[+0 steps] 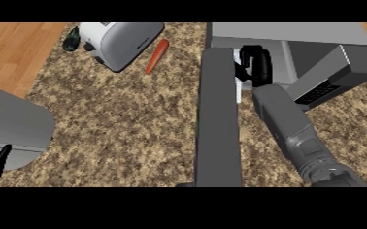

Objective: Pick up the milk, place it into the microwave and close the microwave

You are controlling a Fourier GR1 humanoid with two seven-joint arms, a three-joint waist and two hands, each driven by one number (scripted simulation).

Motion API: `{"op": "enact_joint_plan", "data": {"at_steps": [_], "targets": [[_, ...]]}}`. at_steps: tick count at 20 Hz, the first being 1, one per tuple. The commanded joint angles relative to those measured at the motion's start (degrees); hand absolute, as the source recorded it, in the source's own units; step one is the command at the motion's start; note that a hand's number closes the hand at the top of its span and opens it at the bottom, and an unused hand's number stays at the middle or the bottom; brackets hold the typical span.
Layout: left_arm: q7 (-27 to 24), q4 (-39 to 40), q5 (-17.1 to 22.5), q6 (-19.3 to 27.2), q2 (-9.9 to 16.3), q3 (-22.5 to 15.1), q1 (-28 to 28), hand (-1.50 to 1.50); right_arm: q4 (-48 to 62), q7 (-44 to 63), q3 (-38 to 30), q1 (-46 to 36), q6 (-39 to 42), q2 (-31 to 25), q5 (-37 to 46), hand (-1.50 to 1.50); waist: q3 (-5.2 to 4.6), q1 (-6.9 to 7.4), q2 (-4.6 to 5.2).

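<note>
One hand, the right hand (256, 64), reached into the microwave (301, 36) with fingers clamped on the mostly hidden milk (241, 82); the open door (217, 121) stood just beside the forearm. Risk judged: withdrawal could snag the door or tip the milk; left hand (4, 154) fingers could not be told.

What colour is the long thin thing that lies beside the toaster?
Orange; the carrot shows in the head view, right of the toaster.
</note>
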Motion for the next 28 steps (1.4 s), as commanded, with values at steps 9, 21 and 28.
{"op": "enact_joint_plan", "data": {"at_steps": [9, 21, 28], "targets": [[-1.52, 3.23, -2.05, -0.4, -0.39, -0.99, -2.51, -1.5, 4.82, 2.49, -1.28, -3.68, -13.02, -3.73, 1.95, 1.5, 0.1, 1.32, 0.95], [-0.24, 4.43, -2.34, -0.22, 0.29, -1.66, -5.3, -1.5, 6.87, 3.6, -2.37, -2.55, -12.07, -8.26, 2.15, 1.5, 0.23, 2.55, 1.84], [0.75, 5.38, -1.71, -0.08, 1.41, -0.8, -6.53, -1.5, 8.17, 3.52, -1.75, -0.08, -14.46, -8.55, 3.2, 1.5, 0.31, 3.44, 2.22]]}}
